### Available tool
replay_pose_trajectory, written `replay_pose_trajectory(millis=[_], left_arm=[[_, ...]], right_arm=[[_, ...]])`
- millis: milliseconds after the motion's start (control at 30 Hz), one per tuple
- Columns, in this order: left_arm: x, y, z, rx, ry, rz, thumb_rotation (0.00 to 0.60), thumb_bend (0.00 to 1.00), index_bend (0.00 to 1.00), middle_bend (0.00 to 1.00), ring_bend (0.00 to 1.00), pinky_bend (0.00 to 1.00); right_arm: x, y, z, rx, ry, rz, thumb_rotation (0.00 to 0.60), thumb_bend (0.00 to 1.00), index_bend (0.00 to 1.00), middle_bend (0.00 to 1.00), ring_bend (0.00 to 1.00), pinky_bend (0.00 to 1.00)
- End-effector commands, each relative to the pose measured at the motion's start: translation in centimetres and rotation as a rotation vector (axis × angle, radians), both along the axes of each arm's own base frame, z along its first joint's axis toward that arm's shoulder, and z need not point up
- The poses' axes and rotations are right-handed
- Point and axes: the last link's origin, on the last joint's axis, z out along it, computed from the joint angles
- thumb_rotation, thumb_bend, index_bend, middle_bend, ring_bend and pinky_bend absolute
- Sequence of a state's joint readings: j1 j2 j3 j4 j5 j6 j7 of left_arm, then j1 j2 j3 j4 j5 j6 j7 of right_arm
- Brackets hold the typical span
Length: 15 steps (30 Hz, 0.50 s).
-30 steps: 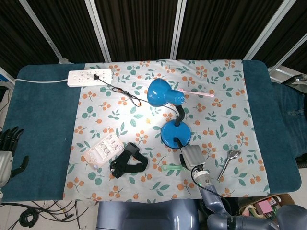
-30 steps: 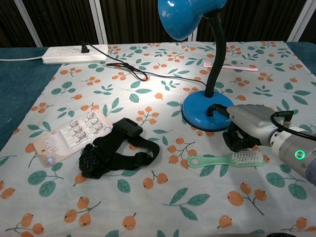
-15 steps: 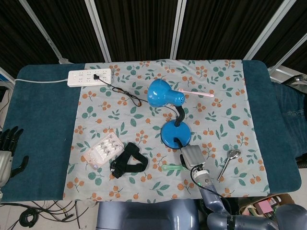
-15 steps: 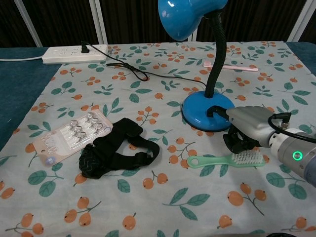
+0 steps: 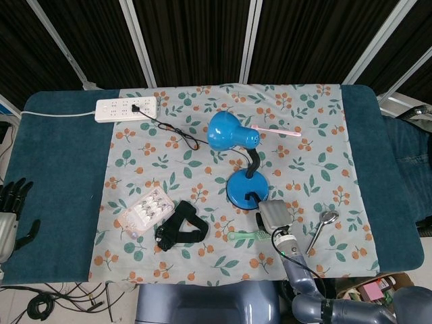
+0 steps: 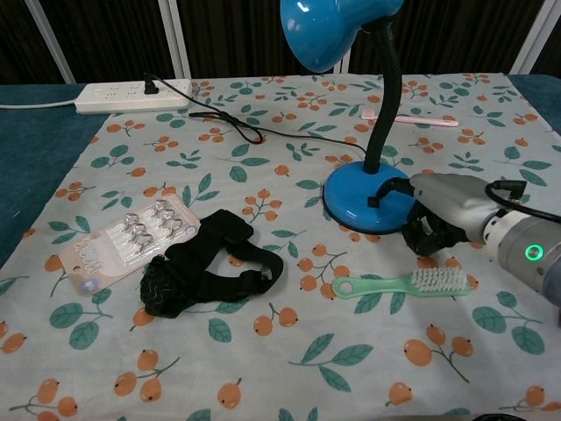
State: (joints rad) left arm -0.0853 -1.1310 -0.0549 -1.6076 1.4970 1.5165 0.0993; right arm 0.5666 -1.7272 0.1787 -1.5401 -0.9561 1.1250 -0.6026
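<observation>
- Two hands in view.
- Right hand (image 6: 438, 224): fingers (image 6: 422, 235) curled under, nothing in them; sits at the lamp base (image 6: 364, 204) edge, contact unclear.
- Green brush (image 6: 401, 284) lies just below that hand, apart from it.
- Left hand (image 5: 12, 212): fingers spread, holds nothing, over the blue table (image 5: 61, 169) edge, well apart from the black strap (image 6: 206, 267).

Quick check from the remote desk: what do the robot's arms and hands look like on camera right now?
The right robot hand has a silver-grey shell over black fingers, a black cable looped at the wrist, and a green indicator light on the grey forearm. The left robot hand shows black fingers on a pale grey body.
</observation>
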Motion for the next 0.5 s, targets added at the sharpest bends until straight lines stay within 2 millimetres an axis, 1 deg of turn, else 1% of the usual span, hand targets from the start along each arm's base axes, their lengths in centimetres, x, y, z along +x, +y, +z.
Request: replay_pose_trajectory(millis=[33, 67, 100, 133, 167, 267, 333, 400, 500], left_arm=[[0.0, 0.0, 0.0, 0.001, -0.001, -0.001, 0.600, 0.39, 0.00, 0.02, 0.00, 0.03], [0.0, 0.0, 0.0, 0.001, -0.001, -0.001, 0.600, 0.39, 0.00, 0.02, 0.00, 0.03], [0.0, 0.0, 0.0, 0.001, -0.001, -0.001, 0.600, 0.39, 0.00, 0.02, 0.00, 0.03], [0.0, 0.0, 0.0, 0.001, -0.001, -0.001, 0.600, 0.39, 0.00, 0.02, 0.00, 0.03], [0.0, 0.0, 0.0, 0.001, -0.001, 0.000, 0.600, 0.39, 0.00, 0.02, 0.00, 0.03], [0.0, 0.0, 0.0, 0.002, 0.001, 0.002, 0.600, 0.39, 0.00, 0.02, 0.00, 0.03], [0.0, 0.0, 0.0, 0.003, 0.002, 0.001, 0.600, 0.39, 0.00, 0.02, 0.00, 0.03], [0.1, 0.0, 0.0, 0.003, 0.004, 0.001, 0.600, 0.39, 0.00, 0.02, 0.00, 0.03], [0.1, 0.0, -0.1, 0.004, 0.008, 0.001, 0.600, 0.39, 0.00, 0.02, 0.00, 0.03]], right_arm=[[1.1, -0.6, 3.0, -0.067, -0.056, 0.034, 0.600, 0.38, 0.11, 0.43, 0.49, 0.38], [1.2, -0.6, 3.9, -0.081, -0.062, 0.041, 0.600, 0.35, 0.09, 0.39, 0.45, 0.30], [1.2, -0.6, 4.5, -0.090, -0.064, 0.043, 0.600, 0.34, 0.08, 0.37, 0.42, 0.25], [1.3, -0.6, 5.7, -0.108, -0.071, 0.047, 0.600, 0.33, 0.07, 0.34, 0.38, 0.20], [1.3, -0.4, 7.0, -0.127, -0.080, 0.048, 0.600, 0.31, 0.07, 0.31, 0.35, 0.18], [1.1, 0.6, 10.6, -0.175, -0.104, 0.052, 0.600, 0.28, 0.05, 0.24, 0.27, 0.16], [0.3, 1.6, 12.8, -0.200, -0.103, 0.047, 0.600, 0.26, 0.04, 0.21, 0.23, 0.16], [-0.6, 2.7, 14.8, -0.217, -0.093, 0.041, 0.600, 0.24, 0.04, 0.20, 0.22, 0.16], [-2.2, 4.4, 17.8, -0.290, -0.044, 0.052, 0.600, 0.23, 0.04, 0.20, 0.21, 0.16]])
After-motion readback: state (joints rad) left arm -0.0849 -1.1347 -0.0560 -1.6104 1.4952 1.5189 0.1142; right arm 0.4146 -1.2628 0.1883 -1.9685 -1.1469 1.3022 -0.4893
